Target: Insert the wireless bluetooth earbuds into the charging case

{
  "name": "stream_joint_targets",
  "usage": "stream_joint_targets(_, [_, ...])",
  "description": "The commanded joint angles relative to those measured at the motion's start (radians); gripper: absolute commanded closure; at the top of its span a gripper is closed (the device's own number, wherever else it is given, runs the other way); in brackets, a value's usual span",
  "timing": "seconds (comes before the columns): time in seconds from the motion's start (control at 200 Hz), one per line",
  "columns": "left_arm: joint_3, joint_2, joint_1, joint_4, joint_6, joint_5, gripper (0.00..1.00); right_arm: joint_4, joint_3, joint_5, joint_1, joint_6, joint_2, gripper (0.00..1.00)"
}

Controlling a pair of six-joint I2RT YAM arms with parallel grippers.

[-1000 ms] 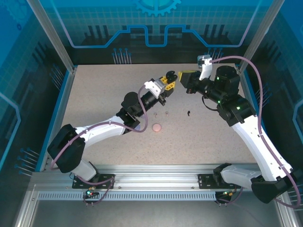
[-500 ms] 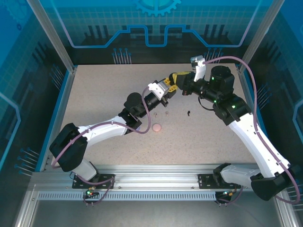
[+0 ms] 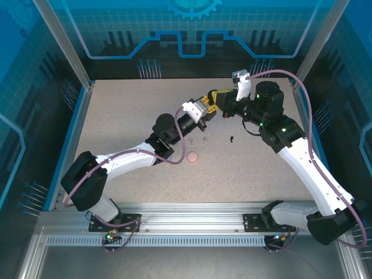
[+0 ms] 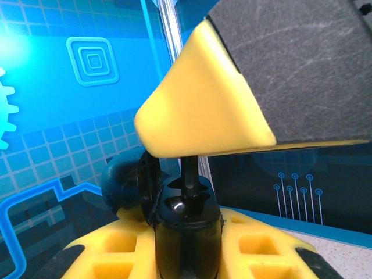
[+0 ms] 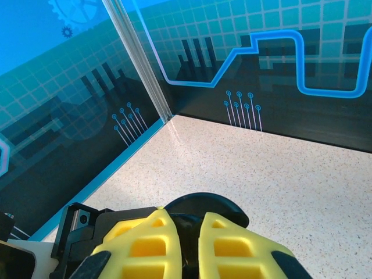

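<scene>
The black charging case [image 4: 186, 229] stands open and upright, its lid [image 4: 123, 187] swung to the left. My left gripper [image 3: 204, 108] is shut on it, with yellow fingers [image 4: 110, 256] on both sides. A black earbud [image 4: 190, 171] points stem-down into the case's socket. My right gripper [image 5: 190, 235] is shut on it from above, one finger [image 4: 197, 116] hanging just over the case. Both grippers meet in mid-air at the table's far middle. Another black earbud [image 3: 232, 139] lies on the table.
A pink round case [image 3: 192, 156] rests on the speckled table [image 3: 116, 116] below the left forearm. Two tiny pale earbuds [image 3: 190, 140] [image 3: 204, 139] lie just behind it. Blue glass walls and metal posts ring the table.
My right gripper has swung left and come over the case held by the left gripper, which shifted slightly right. The loose items on the table have not moved.
</scene>
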Motion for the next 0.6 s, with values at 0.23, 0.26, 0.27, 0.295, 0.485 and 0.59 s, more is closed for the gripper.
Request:
stream_joint_targets(0.23, [0.031,0.000,-0.006,0.013,0.018,-0.010,1.00,-0.007,-0.029,0.018,-0.009,-0.012,-0.007,0.92])
stream_joint_targets(0.26, [0.033,-0.001,-0.006,0.010,0.018,-0.010,1.00,-0.009,-0.030,0.019,-0.011,-0.012,-0.010,0.92])
stream_joint_targets(0.27, [0.033,0.000,-0.006,0.010,0.018,-0.010,1.00,-0.009,-0.031,0.019,-0.013,-0.012,-0.010,0.92])
stream_joint_targets(0.295, [0.032,0.000,-0.006,0.009,0.019,-0.011,1.00,-0.011,-0.033,0.018,-0.014,-0.012,-0.013,0.92])
stream_joint_targets(0.485, [0.037,0.002,-0.006,0.003,0.019,-0.012,1.00,-0.030,-0.029,-0.011,-0.019,-0.027,-0.008,0.93])
stream_joint_targets(0.59, [0.042,0.005,-0.006,-0.003,0.018,-0.013,1.00,-0.060,-0.011,-0.066,-0.017,-0.055,0.011,0.93])
